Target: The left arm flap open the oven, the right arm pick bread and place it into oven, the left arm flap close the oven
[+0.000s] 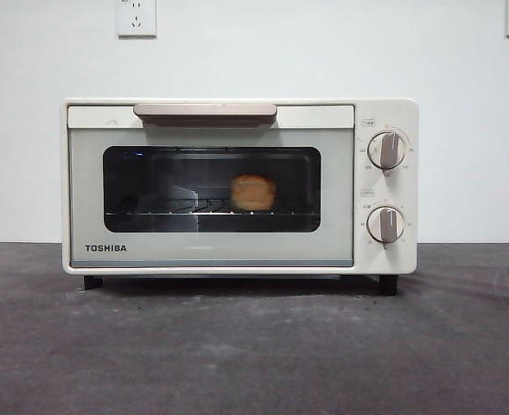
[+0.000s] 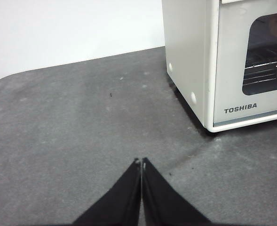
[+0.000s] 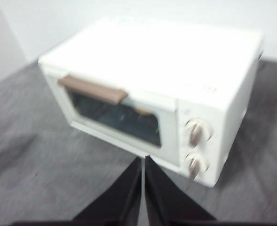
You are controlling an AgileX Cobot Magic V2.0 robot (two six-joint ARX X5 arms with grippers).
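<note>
The cream-white TOSHIBA oven (image 1: 384,117) stands on the dark table with its glass door shut and the beige handle (image 1: 205,111) at the top. The golden bread (image 1: 253,192) sits on the wire rack inside, seen through the glass. No arm shows in the front view. My left gripper (image 2: 141,162) is shut and empty, low over the table off the oven's (image 2: 190,52) left front corner. My right gripper (image 3: 143,160) is shut and empty, raised in front of and above the oven (image 3: 176,56); a bit of the bread (image 3: 142,112) shows through the door there.
Two round knobs (image 1: 386,150) sit on the oven's right panel. The grey table surface (image 1: 254,346) spreads in front of the oven. A white wall with two outlets (image 1: 136,17) stands behind.
</note>
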